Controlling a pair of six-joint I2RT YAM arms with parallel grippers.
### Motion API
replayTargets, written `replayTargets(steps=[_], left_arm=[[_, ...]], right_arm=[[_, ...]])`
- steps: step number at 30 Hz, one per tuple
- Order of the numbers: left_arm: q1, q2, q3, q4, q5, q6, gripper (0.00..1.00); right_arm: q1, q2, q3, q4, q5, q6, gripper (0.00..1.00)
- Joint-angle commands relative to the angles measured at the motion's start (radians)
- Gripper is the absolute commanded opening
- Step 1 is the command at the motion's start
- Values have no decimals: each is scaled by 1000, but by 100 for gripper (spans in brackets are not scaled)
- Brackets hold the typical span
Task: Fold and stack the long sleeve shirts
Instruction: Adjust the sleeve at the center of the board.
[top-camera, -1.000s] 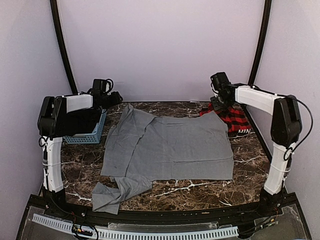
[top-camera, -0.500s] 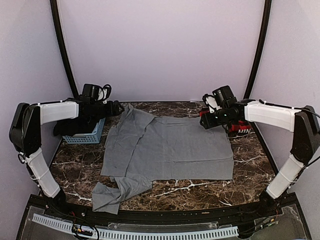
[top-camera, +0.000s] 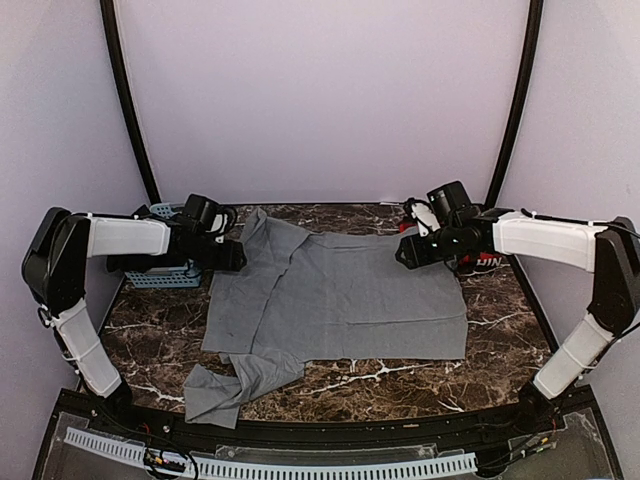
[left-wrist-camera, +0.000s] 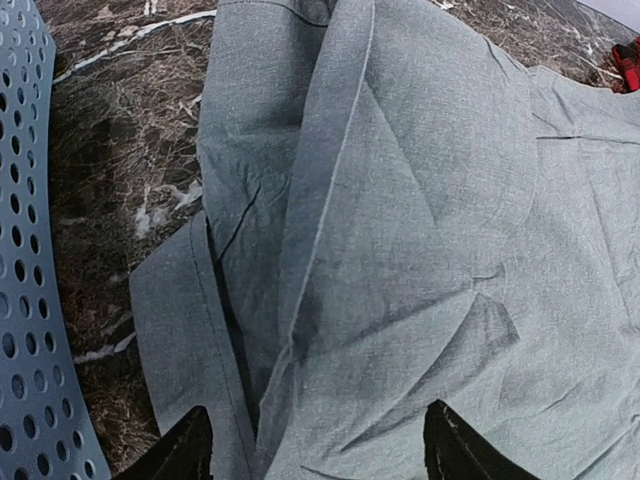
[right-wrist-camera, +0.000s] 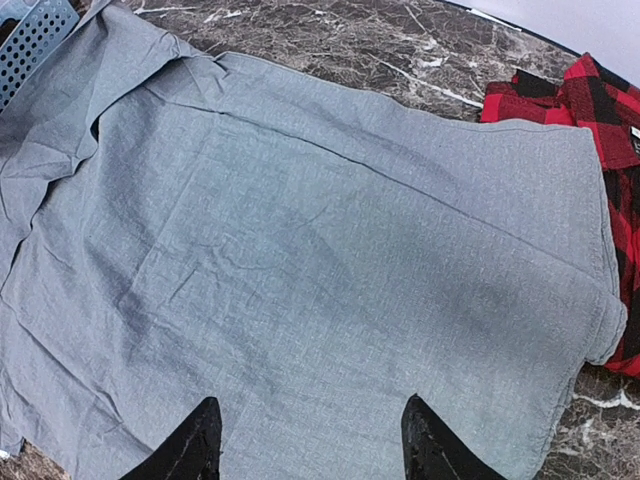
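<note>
The grey shirt (top-camera: 340, 295) lies spread on the marble table, one sleeve bunched at the front left (top-camera: 225, 385). The red-and-black plaid shirt (top-camera: 480, 258) shows only as a small patch behind the right arm at the back right; it is clearer in the right wrist view (right-wrist-camera: 610, 150). My left gripper (top-camera: 238, 257) hovers open over the grey shirt's left edge (left-wrist-camera: 300, 300), nothing between its fingertips (left-wrist-camera: 320, 455). My right gripper (top-camera: 402, 250) hovers open over the shirt's back right part (right-wrist-camera: 330, 300), fingers empty (right-wrist-camera: 312, 440).
A blue perforated basket (top-camera: 165, 270) stands at the back left beside the left arm, its wall close to the left gripper (left-wrist-camera: 30, 330). Bare marble table (top-camera: 420, 385) shows in front of the shirt. Black frame posts rise at both back corners.
Both arms have swung inward and down from the back corners toward the grey shirt. The left gripper now sits at its left edge, the right gripper at its back right part.
</note>
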Motion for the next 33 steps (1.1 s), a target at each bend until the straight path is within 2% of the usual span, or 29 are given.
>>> replayTargets(steps=[1,7,9,11,15,20,24,27,31,33], left_arm=[[1,18,-23,-9,-29,20,64],[2,65,-7,28,25,30,41],[2,93,12,33,45,34,31],[2,116,42,40,71,33,17],[3,114,120,46,175,18,1],[40,42,216,90,327,-83,0],[114,24,235,247,502,-252,0],[153,84,313,338,573,-327,0],[184,205,461,374,601,-374,2],[200,253,499,449,601,-425,3]], right_arm=[[11,-17,-23,46,-21,16,58],[16,0,-29,48,-31,22,58],[17,-2,-29,46,-33,22,58],[19,-7,-27,42,-34,22,58],[20,-20,-21,27,-24,19,58],[20,-35,-29,22,-17,18,58],[20,-34,-41,34,-22,22,59],[20,-29,-48,42,-24,24,59],[20,-28,-59,44,-23,22,59],[19,-31,-68,43,-13,21,59]])
